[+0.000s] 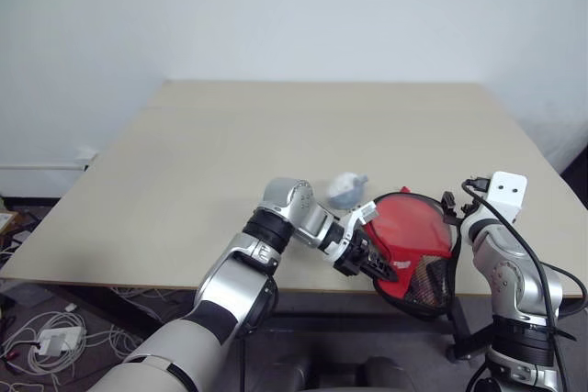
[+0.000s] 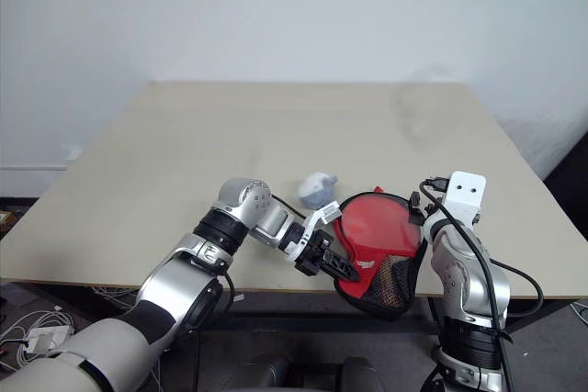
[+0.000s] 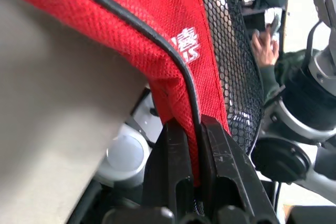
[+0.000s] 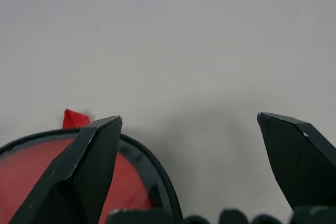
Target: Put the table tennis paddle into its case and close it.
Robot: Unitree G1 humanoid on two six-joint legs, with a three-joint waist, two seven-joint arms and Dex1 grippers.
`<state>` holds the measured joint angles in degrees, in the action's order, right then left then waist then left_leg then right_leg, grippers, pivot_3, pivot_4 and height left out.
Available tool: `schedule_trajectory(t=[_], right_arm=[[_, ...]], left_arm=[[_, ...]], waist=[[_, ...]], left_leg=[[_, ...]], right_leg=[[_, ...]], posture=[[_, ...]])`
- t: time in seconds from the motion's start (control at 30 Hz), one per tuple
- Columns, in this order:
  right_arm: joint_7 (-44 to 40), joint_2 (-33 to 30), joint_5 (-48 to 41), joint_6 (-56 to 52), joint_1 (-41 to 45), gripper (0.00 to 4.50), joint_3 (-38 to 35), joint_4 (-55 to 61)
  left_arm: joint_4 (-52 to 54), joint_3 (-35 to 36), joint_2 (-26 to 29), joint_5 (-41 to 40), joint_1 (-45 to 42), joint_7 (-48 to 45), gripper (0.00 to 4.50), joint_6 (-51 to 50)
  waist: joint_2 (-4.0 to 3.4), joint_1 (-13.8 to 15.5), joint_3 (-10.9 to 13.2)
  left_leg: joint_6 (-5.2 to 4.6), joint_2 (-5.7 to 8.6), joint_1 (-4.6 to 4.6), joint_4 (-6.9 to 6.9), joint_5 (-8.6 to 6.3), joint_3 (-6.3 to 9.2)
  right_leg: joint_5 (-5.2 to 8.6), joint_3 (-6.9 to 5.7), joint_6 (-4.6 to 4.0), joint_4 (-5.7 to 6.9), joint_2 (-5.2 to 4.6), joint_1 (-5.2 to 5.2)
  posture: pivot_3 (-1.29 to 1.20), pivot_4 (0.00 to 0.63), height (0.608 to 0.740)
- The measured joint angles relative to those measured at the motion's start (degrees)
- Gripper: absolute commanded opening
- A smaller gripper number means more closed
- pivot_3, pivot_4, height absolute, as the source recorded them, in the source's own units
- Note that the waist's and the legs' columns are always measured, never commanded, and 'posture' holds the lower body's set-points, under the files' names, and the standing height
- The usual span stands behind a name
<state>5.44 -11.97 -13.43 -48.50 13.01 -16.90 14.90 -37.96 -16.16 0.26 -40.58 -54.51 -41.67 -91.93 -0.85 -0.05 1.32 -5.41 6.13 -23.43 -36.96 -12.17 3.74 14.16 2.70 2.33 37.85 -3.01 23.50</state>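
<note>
Two arms are reaching over the near edge of a pale wooden table (image 1: 276,144), and going from left to right, the left arm is coming first, bending inward across the front of the table. Just beyond its wrist, a small greyish-white ball (image 1: 347,189) is lying on the tabletop. The left gripper (image 1: 378,266) is pinching shut on the case (image 1: 413,250), with a fold of red fabric and its black piping caught between the two black fingers (image 3: 176,166) (the wrist view is showing this grip plainly, along with white lettering on the red cloth and black mesh beside it). That case is hanging at the table's front edge, partly over it, with a red panel facing up and a black mesh part drooping below. Whether the paddle is sitting inside the case I cannot tell. Further right, the right gripper (image 4: 191,145) is hovering just beside the case's dark rim with its fingers spread wide apart, gripping nothing, and pointing out over the bare tabletop.
</note>
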Motion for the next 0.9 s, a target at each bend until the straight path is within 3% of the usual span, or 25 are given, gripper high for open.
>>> schedule_trajectory(t=[0.13, 0.33, 0.53, 0.7, 0.9], right_arm=[[-0.1, 0.0, 0.1, 0.0, 0.0, 4.5, 0.0, 0.0], [-0.3, 0.0, 0.2, 0.0, 0.0, 4.5, 0.0, 0.0], [-0.7, -0.4, 0.4, 0.0, 0.0, 4.5, 0.0, 0.0], [-2.9, -1.6, 0.0, -0.6, 0.4, 4.5, 0.2, 0.2], [-10.2, -3.3, -3.0, -5.1, 0.3, 4.5, 6.9, 6.1]], left_arm=[[0.0, -1.3, 0.8, -2.5, -0.1, 1.0, 1.1, -0.2], [-0.4, -1.5, 2.4, -5.2, -0.1, 3.8, 3.18, -0.2], [3.5, -1.0, 7.4, -4.3, -0.8, 4.3, 3.18, -0.2], [11.7, -3.5, 15.9, -3.9, -0.8, -2.3, 3.18, 1.5], [9.4, -4.8, 19.4, 2.2, -2.9, -11.6, 3.18, 17.0]], waist=[[0.0, 0.0, 0.0], [-0.01, 0.0, 0.0], [-0.01, 0.0, 0.0], [-0.02, 0.0, 0.0], [-0.02, 0.0, 0.0]], left_leg=[[-0.03, 0.0, 0.0, 0.01, -0.02, 0.0], [-0.03, 0.0, 0.0, 0.0, -0.02, 0.01], [0.09, 0.0, 0.0, 0.02, 0.05, 0.01], [0.12, 0.0, 0.01, 0.07, 0.07, -0.01], [0.13, 0.0, 0.01, 0.06, 0.08, 0.03]], right_leg=[[0.0, 0.01, 0.0, 0.0, 0.01, 0.01], [0.0, 0.01, 0.0, 0.0, 0.01, 0.01], [0.0, 0.04, -0.01, 0.01, 0.04, 0.03], [0.0, 0.05, -0.03, -0.02, 0.04, 0.04], [-0.01, -0.02, -0.06, -0.08, 0.01, 0.02]], posture=[[0.0, 0.0, 0.74], [0.0, 0.0, 0.74], [0.0, 0.0, 0.74], [0.0, 0.0, 0.74], [0.0, 0.0, 0.74]])
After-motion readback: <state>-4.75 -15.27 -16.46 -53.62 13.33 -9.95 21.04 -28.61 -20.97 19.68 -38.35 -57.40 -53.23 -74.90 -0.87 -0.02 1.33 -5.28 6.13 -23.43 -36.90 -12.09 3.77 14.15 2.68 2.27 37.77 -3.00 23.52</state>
